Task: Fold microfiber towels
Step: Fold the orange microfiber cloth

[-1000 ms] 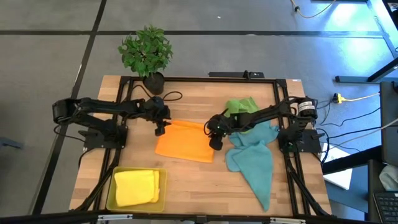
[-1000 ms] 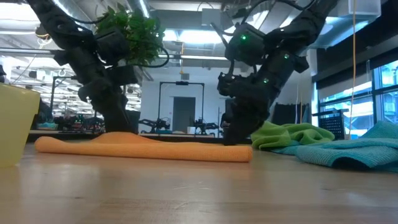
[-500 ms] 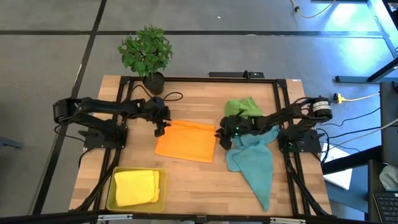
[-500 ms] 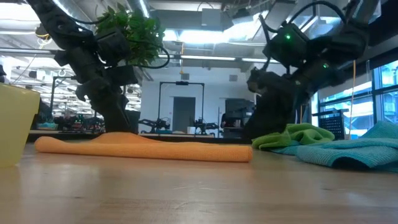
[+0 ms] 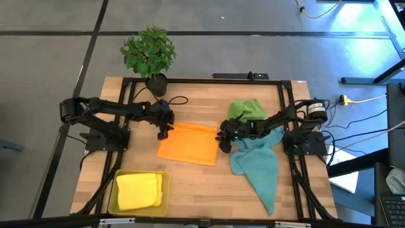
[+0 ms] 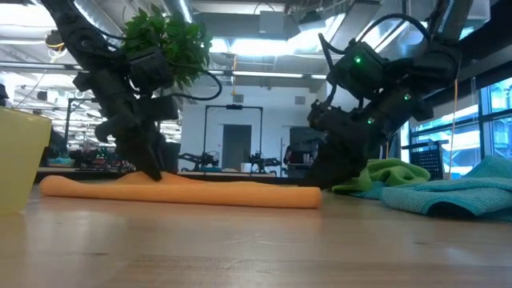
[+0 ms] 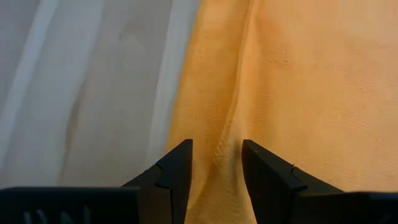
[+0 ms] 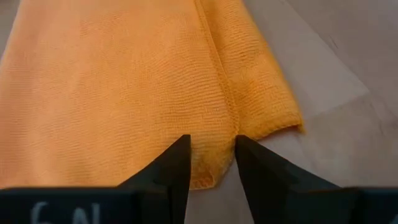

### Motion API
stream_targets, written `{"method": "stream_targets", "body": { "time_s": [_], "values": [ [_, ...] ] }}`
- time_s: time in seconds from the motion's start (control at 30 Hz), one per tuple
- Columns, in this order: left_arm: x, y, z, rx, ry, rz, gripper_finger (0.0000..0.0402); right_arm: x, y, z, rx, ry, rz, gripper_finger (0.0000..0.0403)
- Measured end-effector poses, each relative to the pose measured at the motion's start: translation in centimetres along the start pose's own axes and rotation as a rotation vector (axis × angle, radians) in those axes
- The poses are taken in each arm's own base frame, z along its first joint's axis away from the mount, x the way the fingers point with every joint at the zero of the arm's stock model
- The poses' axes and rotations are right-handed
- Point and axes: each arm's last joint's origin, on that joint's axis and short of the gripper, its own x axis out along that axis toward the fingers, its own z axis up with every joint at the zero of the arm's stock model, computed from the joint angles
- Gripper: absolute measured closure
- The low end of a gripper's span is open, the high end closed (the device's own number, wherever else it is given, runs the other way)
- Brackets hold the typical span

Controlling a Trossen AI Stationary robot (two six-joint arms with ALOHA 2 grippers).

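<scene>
The orange towel (image 5: pixel 188 144) lies folded flat on the middle of the wooden table (image 5: pixel 190 190). My left gripper (image 5: pixel 163 131) is down at its far left corner, part open on the cloth (image 7: pixel 216 158). My right gripper (image 5: pixel 223 143) is down at its right edge, near the far right corner, part open on the cloth (image 8: pixel 211 155). A green towel (image 5: pixel 247 109) and teal towels (image 5: pixel 259 166) lie crumpled at the right. A folded yellow towel (image 5: pixel 138 190) lies in the yellow tray (image 5: pixel 112 197). My left gripper has a raised ridge of the orange towel's hemmed edge (image 7: pixel 227 124) between its two open fingers, coming from above. The towel stays lying on the table (image 6: pixel 176 192); how many layers it has cannot be told. My right gripper has the orange towel's hemmed edge (image 8: pixel 227 115) close to its corner (image 8: pixel 283 121) between its two open fingers, slanting down from the table's right. The towel lies flat on the table there.
A potted plant (image 5: pixel 149 56) stands at the table's far left edge. Black frame rails (image 5: pixel 202 80) run along the far side and both side edges. Bare wood lies in front of the orange towel (image 5: pixel 202 190).
My right gripper drew back from the orange towel toward the table's right and rose, then came back down onto its right edge. My left gripper has sunk a little onto the towel's far left corner. The towel stays flat.
</scene>
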Motion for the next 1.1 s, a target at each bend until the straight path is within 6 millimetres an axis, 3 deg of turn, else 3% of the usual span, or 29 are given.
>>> {"method": "stream_targets", "body": {
  "time_s": [0.17,0.47,0.63,1.1],
  "values": [
    [0.0,0.1,0.0,0.008,0.010,0.045,0.0281,-0.1,0.0,0.0,-0.002,-0.001,-0.008,0.0291],
    [0.0,0.1,0.0,0.010,0.011,0.048,0.0349,-0.2,-0.1,0.0,-0.022,0.003,-0.016,0.0392],
    [-0.2,0.1,0.2,-0.002,0.046,0.040,0.0396,-0.6,0.1,0.2,-0.023,0.005,-0.004,0.0384],
    [-1.9,-1.3,2.4,0.039,0.105,0.102,0.0401,-1.0,0.9,0.6,-0.035,-0.032,0.027,0.0390]
  ]
}}
